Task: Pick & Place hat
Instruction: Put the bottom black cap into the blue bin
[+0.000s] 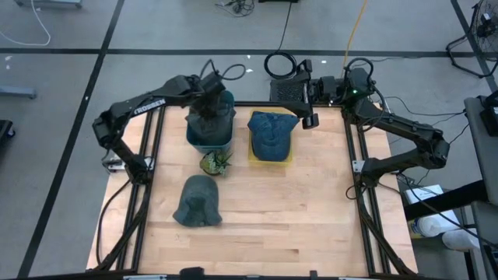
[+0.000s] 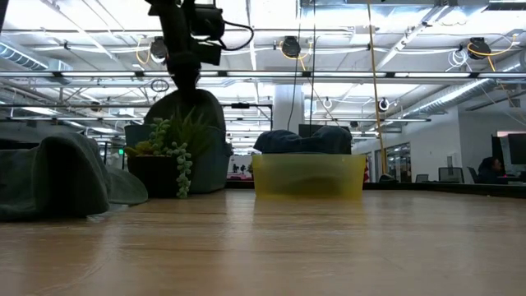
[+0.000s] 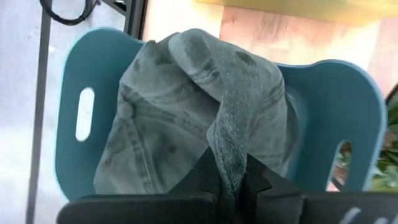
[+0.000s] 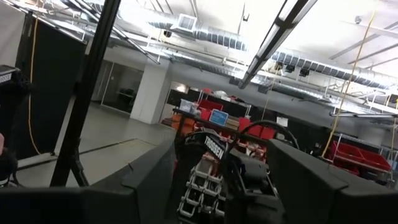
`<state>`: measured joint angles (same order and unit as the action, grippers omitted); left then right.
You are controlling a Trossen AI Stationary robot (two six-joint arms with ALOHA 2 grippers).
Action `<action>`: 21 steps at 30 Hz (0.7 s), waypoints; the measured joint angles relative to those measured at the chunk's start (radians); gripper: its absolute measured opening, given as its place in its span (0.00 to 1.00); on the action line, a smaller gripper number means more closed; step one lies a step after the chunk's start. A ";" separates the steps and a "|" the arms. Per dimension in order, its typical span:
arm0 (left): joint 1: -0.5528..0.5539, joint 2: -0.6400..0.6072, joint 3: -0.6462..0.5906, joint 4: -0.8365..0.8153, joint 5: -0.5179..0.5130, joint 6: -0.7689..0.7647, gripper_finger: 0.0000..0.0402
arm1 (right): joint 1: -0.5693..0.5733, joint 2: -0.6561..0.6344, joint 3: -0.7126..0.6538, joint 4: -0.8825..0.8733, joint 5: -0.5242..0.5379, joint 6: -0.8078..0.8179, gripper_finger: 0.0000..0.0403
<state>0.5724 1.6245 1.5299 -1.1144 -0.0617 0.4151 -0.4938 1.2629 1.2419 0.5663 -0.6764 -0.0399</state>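
Already we see the left pincer (image 3: 233,186) clamped on a fold of the grey hat (image 3: 186,118), which hangs directly over the teal bin (image 3: 93,112). Its way is straight down, we judge; the right pincer (image 1: 310,120) waits wide apart at the tabletop's (image 1: 311,218) far edge.

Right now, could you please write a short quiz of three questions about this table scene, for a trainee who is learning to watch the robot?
1. True or false: the left gripper is shut on a grey hat over the teal bin.
2. Which container holds the blue hat? A) the teal bin B) the yellow bin C) none, it lies on the table
3. Fill in: the small plant stands between the teal bin and the ______ lying on the table.

Key
1. True.
2. B.
3. Second grey hat. The right gripper waits open at the table's far edge.
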 joint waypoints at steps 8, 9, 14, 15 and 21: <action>-0.001 0.068 0.000 0.031 -0.053 0.036 0.03 | 0.000 0.000 0.000 -0.025 0.028 -0.007 0.60; -0.001 0.075 0.000 0.033 -0.073 0.036 0.03 | 0.000 0.000 0.000 -0.027 0.041 -0.007 0.60; -0.001 0.101 0.000 0.049 -0.224 0.006 0.03 | -0.001 0.000 0.000 -0.028 0.051 -0.009 0.60; -0.004 0.106 0.000 0.056 -0.246 0.001 0.03 | -0.001 0.000 0.000 -0.031 0.051 -0.010 0.60; -0.006 0.124 0.000 0.103 -0.263 0.023 0.03 | 0.000 0.000 0.000 -0.047 0.051 -0.028 0.60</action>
<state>0.5659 1.7484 1.5295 -1.0113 -0.3244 0.4378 -0.4942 1.2629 1.2419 0.5191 -0.6250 -0.0682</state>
